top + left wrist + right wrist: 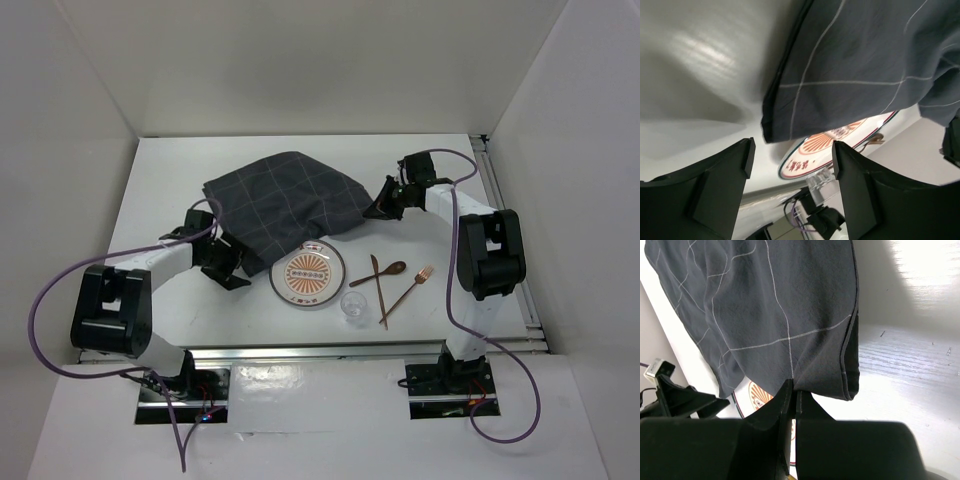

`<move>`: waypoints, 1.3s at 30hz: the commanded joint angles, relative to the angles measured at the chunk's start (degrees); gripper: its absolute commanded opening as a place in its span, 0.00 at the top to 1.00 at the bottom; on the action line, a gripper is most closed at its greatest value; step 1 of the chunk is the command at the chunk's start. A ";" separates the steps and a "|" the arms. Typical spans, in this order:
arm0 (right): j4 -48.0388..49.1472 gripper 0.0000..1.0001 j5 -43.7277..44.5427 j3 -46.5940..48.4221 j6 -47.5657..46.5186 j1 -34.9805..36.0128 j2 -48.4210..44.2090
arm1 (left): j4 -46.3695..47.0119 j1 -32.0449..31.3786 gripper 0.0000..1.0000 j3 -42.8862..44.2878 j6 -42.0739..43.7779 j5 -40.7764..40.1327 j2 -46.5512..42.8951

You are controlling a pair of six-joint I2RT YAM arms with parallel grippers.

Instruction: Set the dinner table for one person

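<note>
A dark grey checked cloth mat (288,200) lies rumpled on the white dinner table (180,165), its near edge overlapping a round plate (308,274) with an orange pattern. My right gripper (381,208) is shut on the cloth's right edge (820,365), the fabric pinched between its fingertips. My left gripper (232,268) is open and closing on the cloth's left corner (771,131). The plate (835,145) shows between the left jaws. A knife (378,285), a wooden spoon (382,273), a copper fork (410,290) and a clear glass (353,307) lie right of the plate.
White walls enclose the table on three sides. A metal rail (510,230) runs along the right edge and another (330,350) along the near edge. Purple cables (45,320) loop from both arms.
</note>
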 commanded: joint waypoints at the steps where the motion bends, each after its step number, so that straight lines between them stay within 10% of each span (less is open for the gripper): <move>1: 2.28 1.00 -1.48 1.46 -0.80 0.41 0.45 | 3.97 -0.34 0.21 1.12 -3.06 -2.39 1.30; 8: 1.76 1.00 -1.48 1.99 -0.80 0.41 0.45 | 4.15 -0.87 0.35 1.65 -3.06 -4.06 4.82; 12: 1.76 1.00 -1.48 1.99 -0.80 0.41 0.45 | 3.36 -0.17 0.77 3.73 -2.72 -4.68 4.82; 13: 1.76 1.00 -1.48 2.51 -0.80 0.41 0.45 | 2.75 0.36 1.00 5.06 -2.01 -4.68 4.82; 24: -3.16 1.00 -1.48 19.89 -2.55 -2.58 3.18 | -14.30 8.35 1.00 48.45 18.81 0.14 13.95; 39: -10.81 1.00 -5.43 21.85 -8.27 -6.19 -13.42 | -14.05 18.64 1.00 54.56 22.25 17.29 2.89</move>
